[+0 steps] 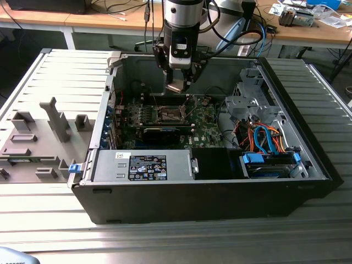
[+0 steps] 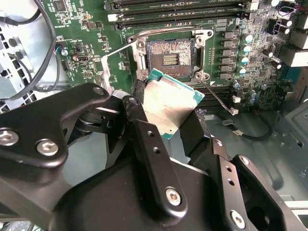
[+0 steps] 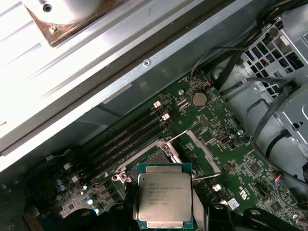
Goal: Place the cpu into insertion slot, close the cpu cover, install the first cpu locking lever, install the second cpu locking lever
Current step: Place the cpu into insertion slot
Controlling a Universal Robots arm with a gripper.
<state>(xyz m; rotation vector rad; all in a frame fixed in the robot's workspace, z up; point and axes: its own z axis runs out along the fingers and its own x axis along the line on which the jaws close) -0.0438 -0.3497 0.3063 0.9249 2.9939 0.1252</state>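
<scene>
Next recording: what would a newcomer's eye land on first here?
The cpu, gold contact underside showing, sits clamped in the black gripper above the green board in the second wrist view. Just beyond it lies the insertion slot, bare and dark with gold contacts at its middle. In the exterior view, the open computer case lies on its side with the arm reaching down into it.

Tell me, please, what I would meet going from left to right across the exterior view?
Grey upright post → blue latch at the case corner → pincer holding the cpu → metal drive cage.
</scene>
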